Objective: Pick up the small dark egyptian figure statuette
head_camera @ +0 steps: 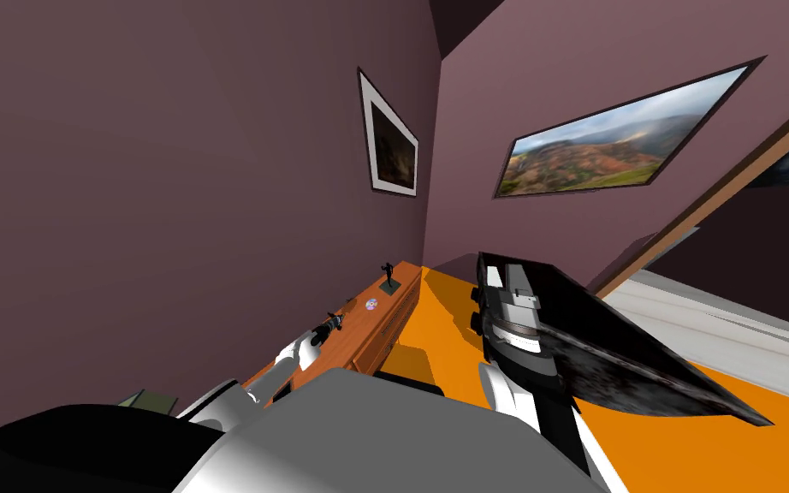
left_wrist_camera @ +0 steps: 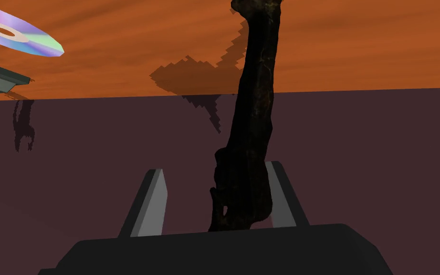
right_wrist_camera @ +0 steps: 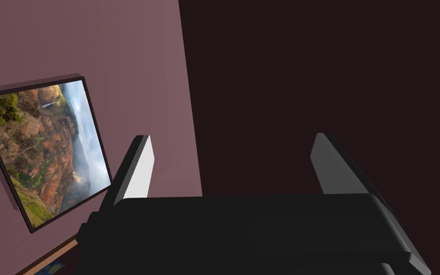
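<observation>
The small dark statuette (left_wrist_camera: 252, 119), slender and rough, runs lengthwise between the fingers of my left gripper (left_wrist_camera: 216, 169). It lies against one finger (left_wrist_camera: 283, 195), while a clear gap separates it from the other finger (left_wrist_camera: 150, 203). The jaws are narrowed but open. Its far end reaches toward the orange wooden sideboard top (left_wrist_camera: 357, 43), where its shadow falls. In the head view my left gripper (head_camera: 334, 322) is over the sideboard (head_camera: 384, 329) by the left wall. My right gripper (right_wrist_camera: 231, 167) is raised at mid-room (head_camera: 504, 282), open and empty.
A shiny disc (left_wrist_camera: 16, 36) lies on the sideboard past the statuette, also seen as the disc (head_camera: 371, 304). Farther along stands another dark figure on a greenish base (head_camera: 389, 276). A large black slab (head_camera: 632, 351) tilts beside my right arm over the orange floor (head_camera: 726, 445).
</observation>
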Available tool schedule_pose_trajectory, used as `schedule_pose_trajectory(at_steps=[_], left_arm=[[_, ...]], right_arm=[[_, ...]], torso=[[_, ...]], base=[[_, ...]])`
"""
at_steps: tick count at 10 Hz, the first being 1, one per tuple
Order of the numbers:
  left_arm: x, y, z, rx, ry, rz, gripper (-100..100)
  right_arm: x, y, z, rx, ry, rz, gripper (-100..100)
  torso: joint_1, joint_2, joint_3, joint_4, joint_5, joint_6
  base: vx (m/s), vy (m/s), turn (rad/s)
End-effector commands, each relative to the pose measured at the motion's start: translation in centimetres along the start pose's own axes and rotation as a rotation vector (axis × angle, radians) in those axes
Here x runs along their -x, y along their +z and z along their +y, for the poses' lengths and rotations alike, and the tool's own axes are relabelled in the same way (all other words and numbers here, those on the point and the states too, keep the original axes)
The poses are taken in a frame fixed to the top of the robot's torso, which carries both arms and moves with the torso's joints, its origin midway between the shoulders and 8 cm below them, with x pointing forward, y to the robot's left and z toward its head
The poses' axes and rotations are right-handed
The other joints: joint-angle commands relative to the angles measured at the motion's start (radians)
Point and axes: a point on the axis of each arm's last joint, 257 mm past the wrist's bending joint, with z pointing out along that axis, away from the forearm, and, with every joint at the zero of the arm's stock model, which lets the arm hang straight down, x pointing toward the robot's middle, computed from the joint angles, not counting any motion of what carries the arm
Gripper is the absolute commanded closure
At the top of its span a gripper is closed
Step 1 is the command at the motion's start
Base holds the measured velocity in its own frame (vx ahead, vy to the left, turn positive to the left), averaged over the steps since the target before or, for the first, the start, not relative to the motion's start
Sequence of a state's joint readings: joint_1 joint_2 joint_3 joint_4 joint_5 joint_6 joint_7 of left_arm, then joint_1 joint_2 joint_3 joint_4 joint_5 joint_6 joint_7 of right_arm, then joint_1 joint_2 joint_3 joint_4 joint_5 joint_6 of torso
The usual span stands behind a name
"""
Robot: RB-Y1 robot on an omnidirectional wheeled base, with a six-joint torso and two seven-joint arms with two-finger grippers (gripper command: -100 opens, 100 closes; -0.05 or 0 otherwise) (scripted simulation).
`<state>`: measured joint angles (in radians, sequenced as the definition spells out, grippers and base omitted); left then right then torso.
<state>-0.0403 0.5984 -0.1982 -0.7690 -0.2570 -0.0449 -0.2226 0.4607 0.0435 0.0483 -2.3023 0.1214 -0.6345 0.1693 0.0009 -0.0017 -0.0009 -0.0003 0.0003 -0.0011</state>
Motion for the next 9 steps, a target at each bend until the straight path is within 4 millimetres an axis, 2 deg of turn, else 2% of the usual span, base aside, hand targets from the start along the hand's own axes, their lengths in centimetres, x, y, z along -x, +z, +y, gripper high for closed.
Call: schedule_pose_trajectory(at_steps=[1,4,5,6,8,9], left_arm=[[0.0,0.0,0.0,0.0,0.0,0.0,100],[0.0,0.0,0.0,0.0,0.004,0.0,100],[0.0,0.0,0.0,0.0,0.005,0.0,0],[0.6,-0.3,0.3,0.004,-0.004,-0.001,100],[0.8,-0.4,0.4,0.004,-0.003,-0.003,100],[0.7,-0.4,0.4,0.005,-0.006,-0.002,0]], right_arm=[[0.0,0.0,0.0,0.0,0.0,0.0,0],[0.0,0.0,0.0,0.0,0.0,0.0,0],[0.0,0.0,0.0,0.0,0.0,0.0,0],[0.0,0.0,0.0,0.0,0.0,0.0,0],[0.0,0.0,0.0,0.0,0.0,0.0,0],[0.0,0.0,0.0,0.0,0.0,0.0,0]], torso=[[0.0,0.0,0.0,0.0,0.0,0.0],[0.0,0.001,0.001,0.0,0.001,-0.001],[0.0,0.001,0.001,0.0,0.001,-0.001],[0.0,0.002,0.001,0.0,0.001,-0.001],[-0.004,0.006,0.004,0.001,0.0,-0.001],[-0.002,0.005,0.003,0.001,0.0,-0.001]], base=[[0.0,0.0,0.0],[0.001,0.0,-0.004],[0.0,0.0,0.0],[-0.044,-0.034,-0.045],[-0.059,-0.042,-0.039],[-0.006,-0.005,0.004]])
